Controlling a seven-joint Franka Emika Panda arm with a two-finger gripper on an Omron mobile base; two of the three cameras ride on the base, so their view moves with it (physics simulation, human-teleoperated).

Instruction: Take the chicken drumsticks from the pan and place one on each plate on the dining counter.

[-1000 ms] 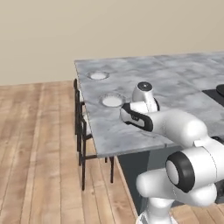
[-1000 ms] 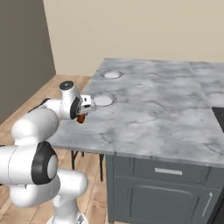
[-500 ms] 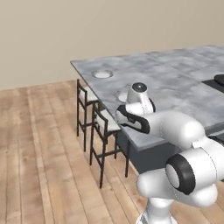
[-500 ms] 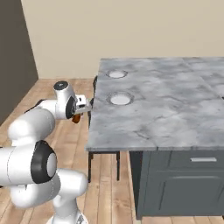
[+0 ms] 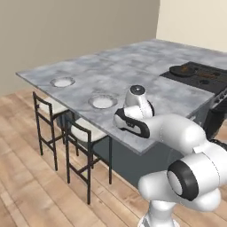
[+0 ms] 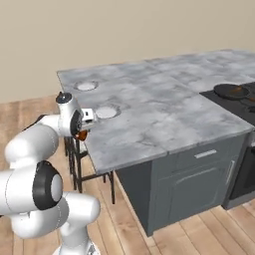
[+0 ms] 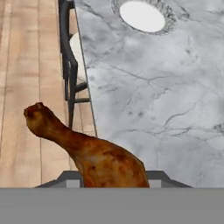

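Observation:
My gripper is shut on a glazed orange-brown chicken drumstick and holds it at the edge of the marbled dining counter. In the hand view its bone end points left, over the wooden floor. The nearer plate lies on the counter ahead of the hand, and it is also in the base views as plate. A second plate sits farther along the same edge. The dark pan rests on the black stovetop at the far right, with something orange in it.
Two black-framed stools stand under the counter edge below the plates. Beside the counter is wooden floor. Grey cabinets form the counter's front. The black stovetop is set into the counter's right side.
The whole picture has shifted as the base moved, bringing the stovetop and pan into view. The drumstick stays in the gripper near the counter's edge.

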